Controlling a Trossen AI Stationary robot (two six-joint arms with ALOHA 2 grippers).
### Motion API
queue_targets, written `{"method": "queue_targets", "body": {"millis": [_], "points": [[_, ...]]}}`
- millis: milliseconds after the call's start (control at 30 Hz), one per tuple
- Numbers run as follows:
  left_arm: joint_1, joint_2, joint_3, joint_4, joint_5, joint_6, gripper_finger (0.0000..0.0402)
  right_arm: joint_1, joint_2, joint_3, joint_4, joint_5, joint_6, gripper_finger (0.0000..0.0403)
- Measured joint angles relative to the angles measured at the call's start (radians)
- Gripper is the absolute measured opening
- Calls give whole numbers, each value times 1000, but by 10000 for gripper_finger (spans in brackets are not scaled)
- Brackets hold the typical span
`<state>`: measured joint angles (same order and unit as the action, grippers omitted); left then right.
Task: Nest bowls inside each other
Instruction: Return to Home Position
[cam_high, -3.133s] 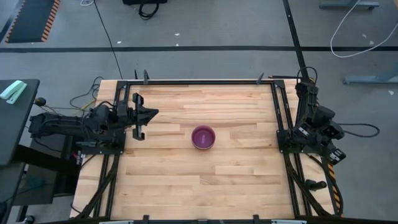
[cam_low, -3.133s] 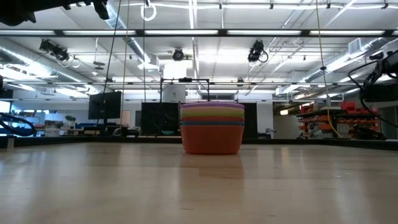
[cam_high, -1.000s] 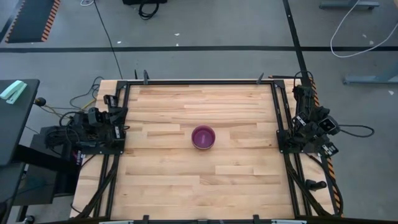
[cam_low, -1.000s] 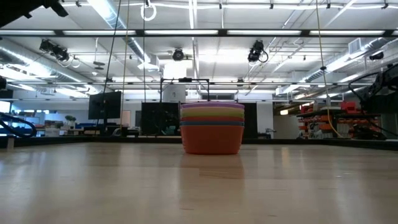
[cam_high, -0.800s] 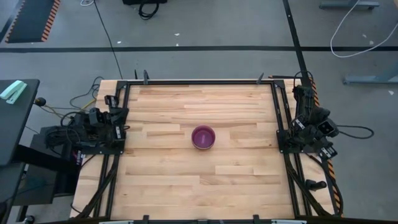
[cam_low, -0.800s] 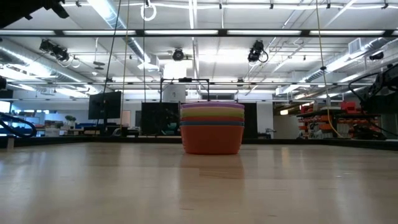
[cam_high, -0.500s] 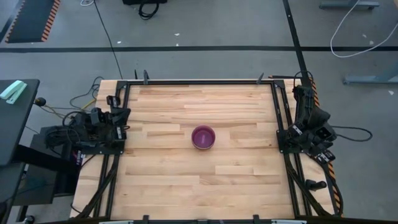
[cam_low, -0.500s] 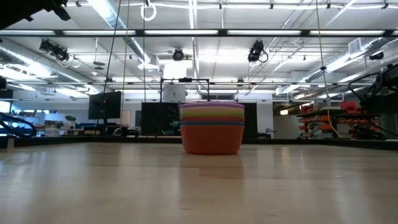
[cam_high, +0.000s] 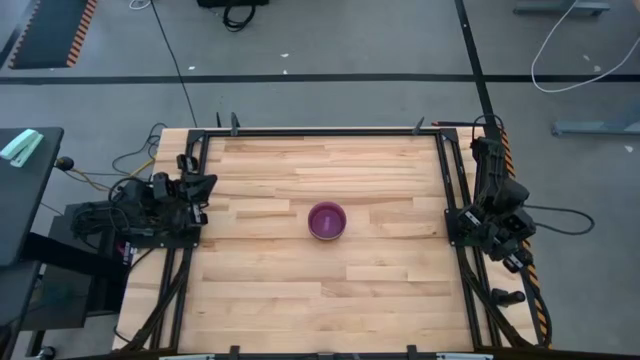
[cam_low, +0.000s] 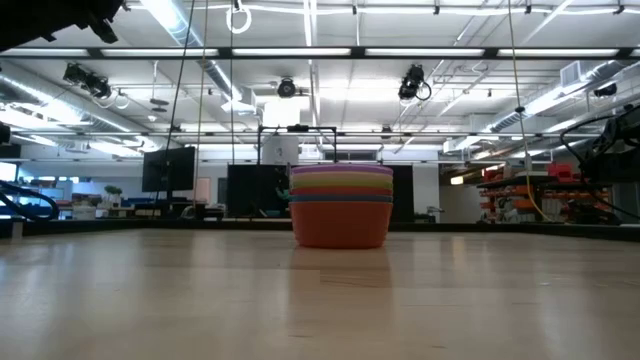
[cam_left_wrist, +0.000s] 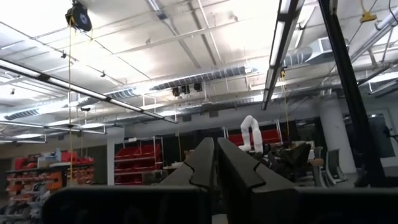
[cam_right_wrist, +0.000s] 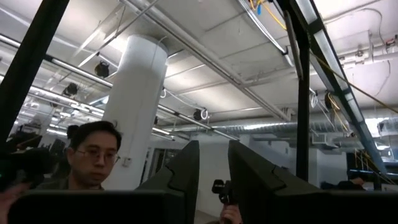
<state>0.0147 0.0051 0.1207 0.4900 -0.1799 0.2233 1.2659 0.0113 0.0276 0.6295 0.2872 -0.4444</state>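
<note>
The bowls (cam_high: 327, 221) are sitting nested in a single stack near the middle of the wooden table (cam_high: 300, 300), with the purple bowl (cam_low: 341, 170) lying on top and the orange bowl (cam_low: 340, 228) at the bottom touching the tabletop. Coloured rims are showing in bands between them. Both dark arms are resting folded at the table's side edges, well apart from the stack. The left gripper (cam_high: 205, 185) is pointing in from the left edge, its fingers nearly pressed together and gripping nothing. The right gripper (cam_right_wrist: 213, 144) is holding its fingers slightly apart, also empty. A person (cam_right_wrist: 93, 158) is standing in the room beyond it.
</note>
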Motion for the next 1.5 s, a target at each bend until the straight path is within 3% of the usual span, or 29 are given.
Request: {"method": "queue_targets", "body": {"millis": [367,567,900,1200,1500], "points": [[0,0,-1,-43,0,-21,7,0,0,-21,13,0,22,93],[0,-1,-66,28,-20,-11,28,0,0,-21,-10,15,33,94],[29,-1,-112,79,-45,-14,6,0,0,-21,-25,57,35,93],[57,-1,-113,-128,-44,-126,31,0,0,-21,-116,196,169,93],[69,-1,-113,-238,-44,-187,8,0,0,-21,-246,304,317,93]]}}
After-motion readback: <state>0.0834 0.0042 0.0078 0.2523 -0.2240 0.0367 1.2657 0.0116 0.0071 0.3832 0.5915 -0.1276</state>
